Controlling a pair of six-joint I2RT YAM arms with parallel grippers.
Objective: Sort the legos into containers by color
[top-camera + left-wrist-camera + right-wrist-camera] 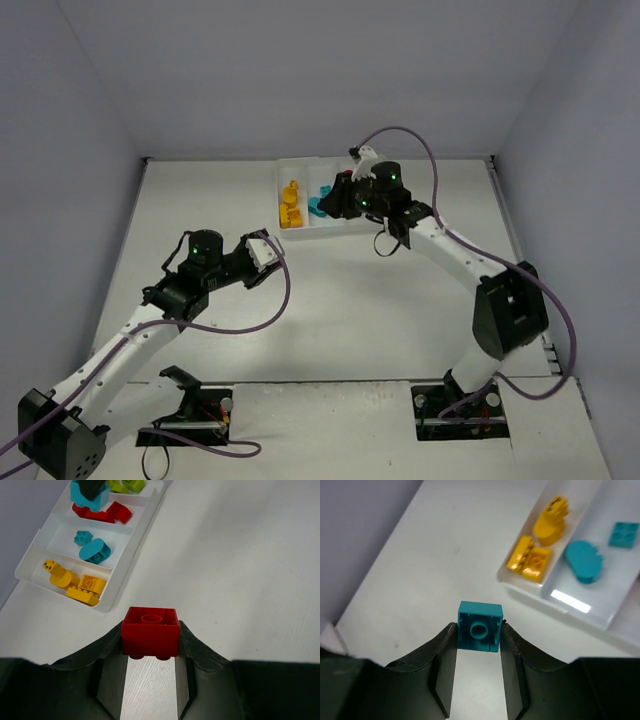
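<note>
My left gripper [150,632] is shut on a red lego [150,636], held above the bare table a little in front of the white tray [113,596]. The tray's compartments hold yellow legos [82,585], cyan legos [94,550], red legos [107,514] and green legos [127,485]. My right gripper [479,630] is shut on a cyan lego [479,626], held up by the tray's cyan compartment. From above, the left gripper [265,250] is short of the tray [300,170] and the right gripper [335,195] hovers over it.
The tray stands at the far edge of the white table, close to the back wall. Grey walls close off the left, back and right sides. Purple cables loop from both arms over the table.
</note>
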